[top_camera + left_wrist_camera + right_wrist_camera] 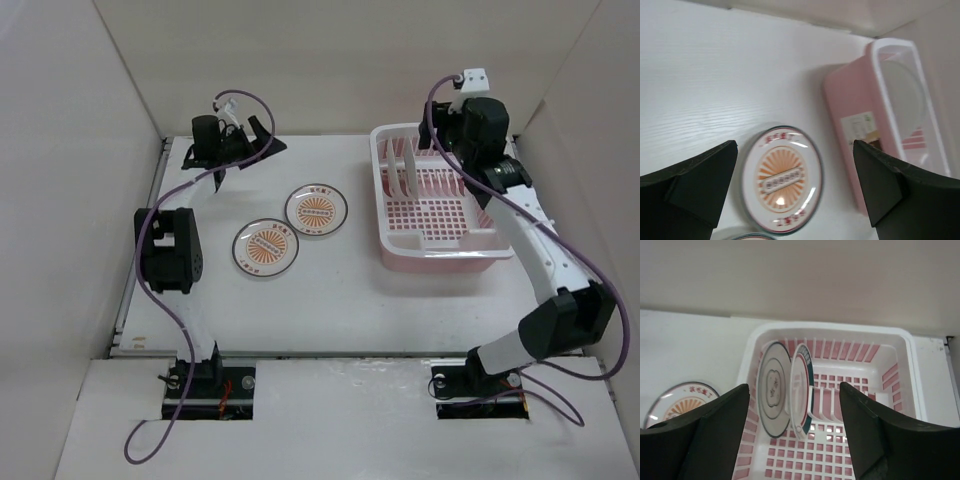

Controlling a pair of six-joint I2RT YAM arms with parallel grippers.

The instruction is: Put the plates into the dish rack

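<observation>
Two arm bases are sitting at the bottom edge of the top view, on a white worktop (pixel 330 300). Left of centre, the nearer sunburst plate (pixel 266 247) is lying flat on the worktop. The farther sunburst plate (pixel 316 209) is lying flat just up and right of it, close beside it, but contact is unclear.

The pink dish rack (pixel 440 262) is sitting in the upper right of the frame, well apart from both flat plates. Inside it, toward its left end, two plates are standing on edge in the slot dividers: the ringed plate (pixel 773 390) on the left, and the green-red rimmed plate (pixel 801 390) just right of it, side by side, with the exact slots hard to tell.

The right fingers (pixel 705 435) are hanging over the rack's far end, spread wide and holding nothing. Both upright plates are showing between them in the right wrist view.

The left fingers (pixel 695 185) are hovering in the upper left of the top view, above the worktop, spread wide and gripping nothing. One sunburst plate is showing between them in the left wrist view, with the rack at the right of that view.
</observation>
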